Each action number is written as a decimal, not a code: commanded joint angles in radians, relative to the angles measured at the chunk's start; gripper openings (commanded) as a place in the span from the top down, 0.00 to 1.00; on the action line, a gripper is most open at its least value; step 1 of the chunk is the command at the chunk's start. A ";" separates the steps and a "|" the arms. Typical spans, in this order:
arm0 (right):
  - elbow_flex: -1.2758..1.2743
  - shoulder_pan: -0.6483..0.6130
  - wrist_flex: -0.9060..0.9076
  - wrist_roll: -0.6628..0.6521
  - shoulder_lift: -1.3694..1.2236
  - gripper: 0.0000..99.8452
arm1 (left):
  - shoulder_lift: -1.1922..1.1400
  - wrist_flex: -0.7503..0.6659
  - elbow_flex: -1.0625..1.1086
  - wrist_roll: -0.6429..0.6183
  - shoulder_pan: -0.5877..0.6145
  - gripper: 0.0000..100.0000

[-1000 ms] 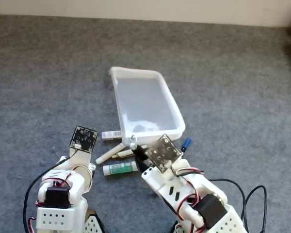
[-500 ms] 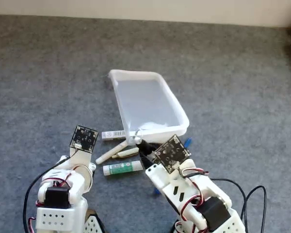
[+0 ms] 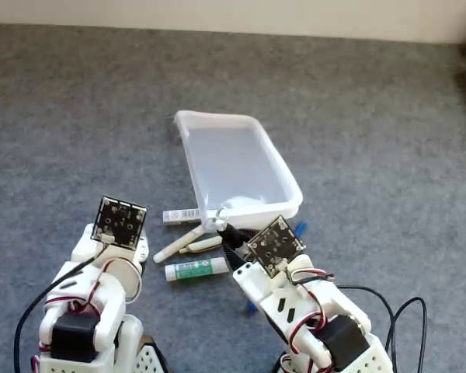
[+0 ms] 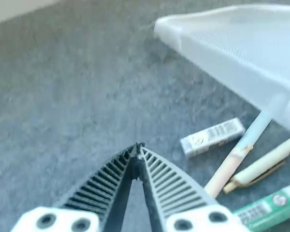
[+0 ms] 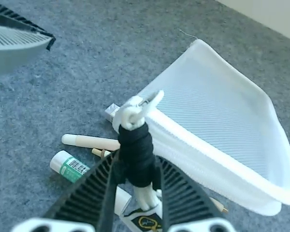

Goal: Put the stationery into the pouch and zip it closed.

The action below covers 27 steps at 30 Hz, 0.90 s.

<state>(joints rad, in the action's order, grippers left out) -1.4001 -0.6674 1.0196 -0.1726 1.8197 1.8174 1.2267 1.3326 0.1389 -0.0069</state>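
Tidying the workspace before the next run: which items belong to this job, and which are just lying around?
Job: pouch, zip pull, glue stick, barcoded white block, cream stick, beige pen, blue pen.
Lying about: cables, grey carpet.

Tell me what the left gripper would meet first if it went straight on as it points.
Most likely bare carpet: the shut left gripper points at open floor, with the pouch and stationery off to one side. Depth is unclear, so this is a guess.
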 commanded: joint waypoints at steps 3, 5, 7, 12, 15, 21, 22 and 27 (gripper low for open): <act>0.013 0.016 -0.004 0.011 0.016 1.00 | 0.001 -0.092 -0.033 -0.011 -0.131 0.99; 0.013 0.018 -0.004 0.011 0.016 1.00 | 0.001 -0.101 -0.025 -0.011 -0.173 0.99; 0.013 0.018 -0.004 0.011 0.016 1.00 | 0.001 -0.120 -0.025 -0.011 -0.191 0.99; 0.013 0.018 -0.004 0.011 0.016 1.00 | 0.001 -0.129 -0.025 -0.011 -0.193 0.99; 0.013 0.018 -0.004 0.011 0.016 1.00 | 0.001 -0.127 -0.025 -0.011 -0.196 0.99; 0.015 0.018 -0.004 0.011 0.016 1.00 | 0.001 -0.127 -0.025 -0.012 -0.243 0.99; 0.015 0.018 -0.004 0.011 0.016 1.00 | 0.001 -0.127 -0.027 -0.014 -0.269 0.99; 0.015 0.018 -0.005 0.026 0.016 1.00 | 0.002 -0.195 -0.024 -0.112 -0.348 0.99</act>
<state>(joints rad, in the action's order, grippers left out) -1.4001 -0.6674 1.0196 -0.1726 1.8197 1.8144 1.0917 1.3326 0.0667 -0.3138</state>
